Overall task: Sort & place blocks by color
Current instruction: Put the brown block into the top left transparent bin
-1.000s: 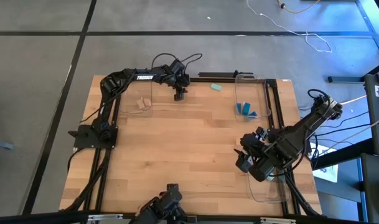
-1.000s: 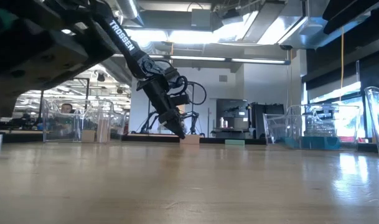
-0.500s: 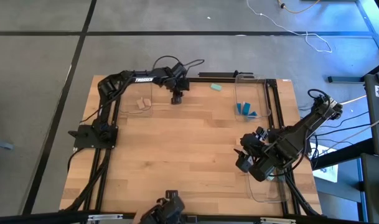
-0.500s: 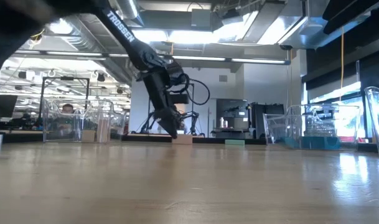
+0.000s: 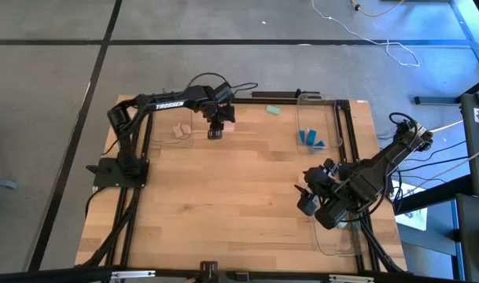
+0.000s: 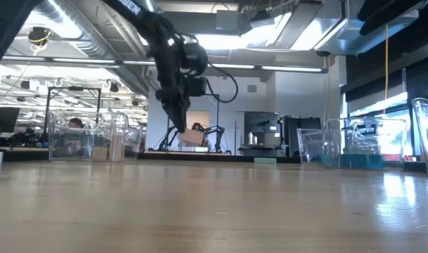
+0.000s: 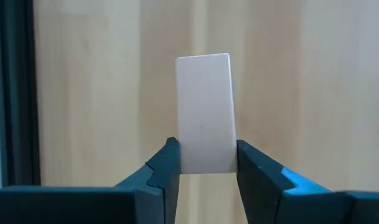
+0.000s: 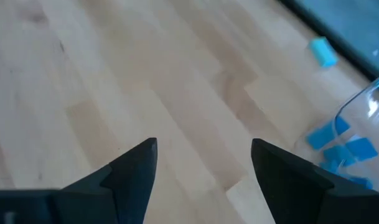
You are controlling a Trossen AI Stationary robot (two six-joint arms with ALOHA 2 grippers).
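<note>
Your left gripper (image 7: 205,163) had its fingers closed on a light tan block (image 7: 204,112), held clear above the worktop (image 5: 239,189) near its far edge. Your right gripper (image 8: 205,163) waited with fingers spread and empty near the tray (image 5: 333,134) holding blue blocks (image 5: 310,139); a mint block (image 5: 274,110) lay at the far edge.

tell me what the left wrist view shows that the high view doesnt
Only the left wrist view shows the grip up close: the tan block pinched at its lower end between the left gripper's fingers, most of it sticking out past the tips.

Only the high view shows the layout: the right gripper waiting near the table's right edge, the blue blocks in a clear tray, a mint block loose at the far edge, and tan blocks in the left tray.

Both show the left gripper over bare wooden tabletop.
</note>
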